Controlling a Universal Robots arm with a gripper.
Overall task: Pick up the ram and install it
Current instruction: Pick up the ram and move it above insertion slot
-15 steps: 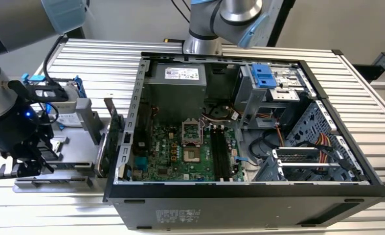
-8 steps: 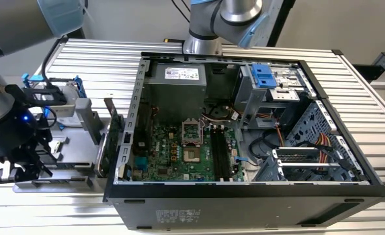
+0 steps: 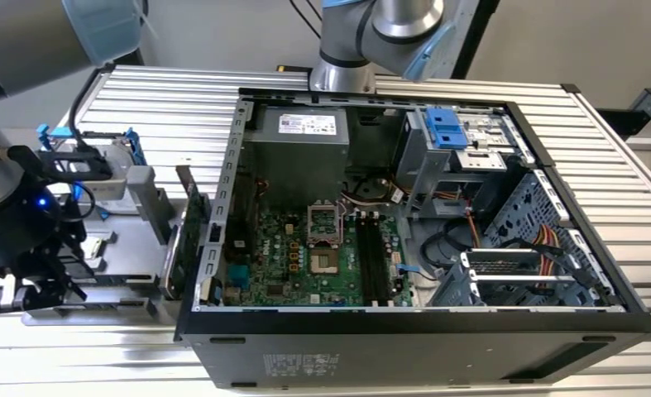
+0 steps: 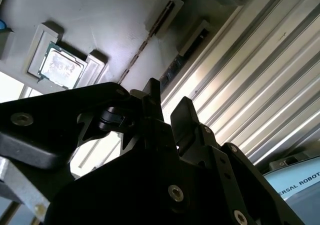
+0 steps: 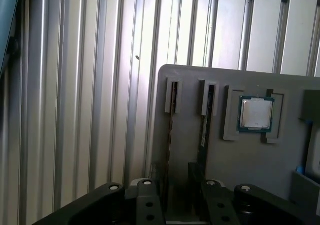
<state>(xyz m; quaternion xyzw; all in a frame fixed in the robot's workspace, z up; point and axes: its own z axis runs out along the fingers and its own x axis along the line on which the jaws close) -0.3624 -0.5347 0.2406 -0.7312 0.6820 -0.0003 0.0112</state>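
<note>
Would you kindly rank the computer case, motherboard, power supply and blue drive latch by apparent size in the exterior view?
Largest to smallest:
computer case
motherboard
power supply, not far behind the motherboard
blue drive latch

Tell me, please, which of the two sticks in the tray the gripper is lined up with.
The stick farther from the processor: it runs into the gap of the open gripper, whereas the other stick lies next to the processor.
</note>
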